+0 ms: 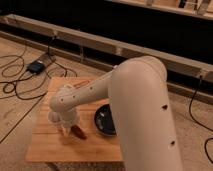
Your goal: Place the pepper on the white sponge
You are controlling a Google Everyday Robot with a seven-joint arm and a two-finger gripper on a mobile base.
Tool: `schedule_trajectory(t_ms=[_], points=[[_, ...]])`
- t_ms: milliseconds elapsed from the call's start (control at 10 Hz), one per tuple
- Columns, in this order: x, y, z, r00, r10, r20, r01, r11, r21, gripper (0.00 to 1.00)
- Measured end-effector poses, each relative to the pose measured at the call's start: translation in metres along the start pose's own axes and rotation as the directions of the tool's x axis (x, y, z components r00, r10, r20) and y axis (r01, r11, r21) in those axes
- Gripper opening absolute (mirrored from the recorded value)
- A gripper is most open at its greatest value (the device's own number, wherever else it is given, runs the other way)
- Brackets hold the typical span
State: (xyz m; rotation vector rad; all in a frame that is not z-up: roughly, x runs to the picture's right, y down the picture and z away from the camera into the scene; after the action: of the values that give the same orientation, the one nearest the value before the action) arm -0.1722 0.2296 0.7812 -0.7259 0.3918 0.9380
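The end effector (69, 128) hangs low over the wooden surface (50, 147), just beside the pepper (78, 132). Whether it is open or closed, I cannot tell. A black bowl (106, 121) sits near the pepper.

1. The arm (137, 107) is clad in smooth cream-white shells, thick and rounded like fat tubes.
2. Small dark round recesses dot the shells: a row along the slimmer link, a few on the big one.
3. The links meet at bulging rounded joints.
4. The pale gripper (66, 130) ends the arm, low over the left part of the desk (50, 149).
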Motion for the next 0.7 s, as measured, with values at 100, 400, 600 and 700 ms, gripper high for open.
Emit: schedule_trajectory(t_ms=[100,400,600,700], points=[[-0.001,0.0,0.004,1.0,0.001,-0.005,-0.001,1.0,0.001,0.65],[-0.005,-0.001,0.012,1.0,0.005,-0.016,-0.005,1.0,0.003,0.65],[-0.007,-0.003,0.017,1.0,0.007,-0.021,-0.007,1.0,0.006,0.65],[-0.008,-0.004,0.019,1.0,0.008,-0.023,-0.008,1.0,0.007,0.65]])
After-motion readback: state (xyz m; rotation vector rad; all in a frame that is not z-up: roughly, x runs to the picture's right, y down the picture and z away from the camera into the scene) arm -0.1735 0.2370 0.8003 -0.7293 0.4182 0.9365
